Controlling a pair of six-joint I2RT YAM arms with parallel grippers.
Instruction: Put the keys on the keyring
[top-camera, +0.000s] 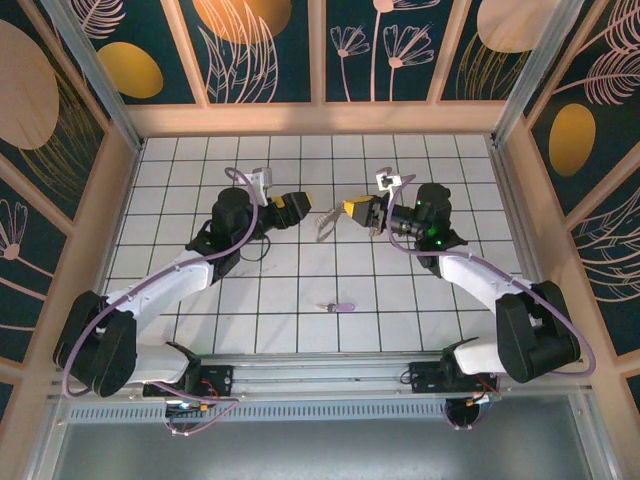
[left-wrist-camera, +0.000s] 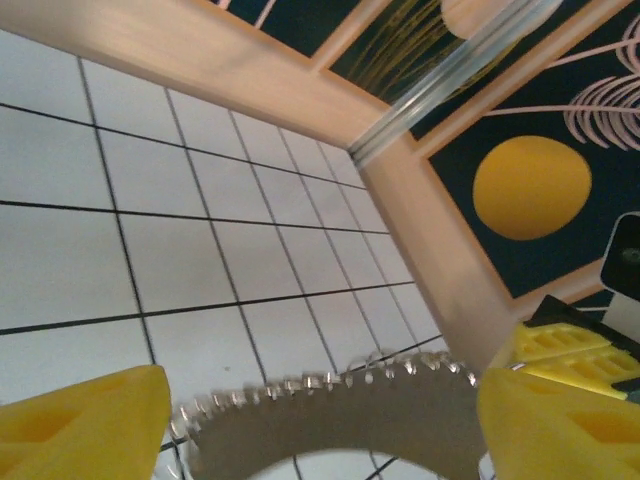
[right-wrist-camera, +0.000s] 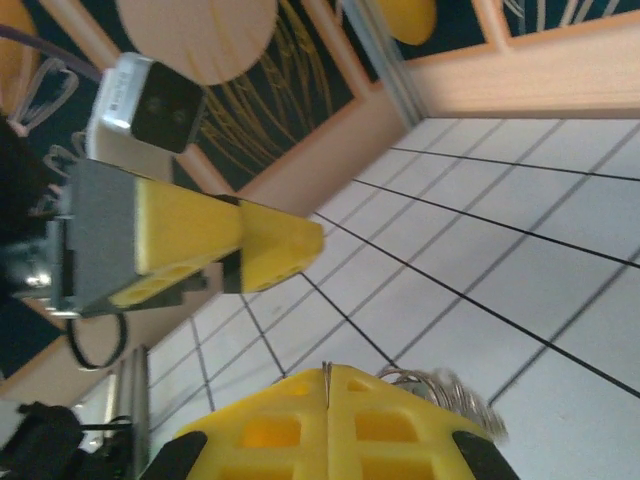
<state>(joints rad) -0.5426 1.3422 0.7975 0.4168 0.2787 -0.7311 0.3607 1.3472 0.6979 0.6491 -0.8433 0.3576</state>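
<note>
Two grippers are facing each other above the middle of the tiled worktop (top-camera: 280, 300) in the top view. The left gripper (top-camera: 295, 207) and the right gripper (top-camera: 358, 210) are hovering near one another, and the keyring (top-camera: 326, 224) is hanging between them off the right one's tip. One key (top-camera: 343, 307), lilac-headed, is lying flat on the tiles well apart from the ring, closer to the near edge and roughly midway between the left and right edges. In the left wrist view, the left gripper (left-wrist-camera: 325, 390) is showing its yellow jaws standing wide apart, and the keyring (left-wrist-camera: 330, 425), a brownish arc fringed with small shiny bits, is spanning the gap between them; whether either jaw is touching the ring I cannot tell. In the right wrist view, the right gripper (right-wrist-camera: 328, 378) is pressing its jaws together along a thin seam, gripping the keyring (right-wrist-camera: 440, 385), whose wire loops are sticking out beside them. The left gripper (right-wrist-camera: 270, 250) is hanging just beyond, above the tiles.
</note>
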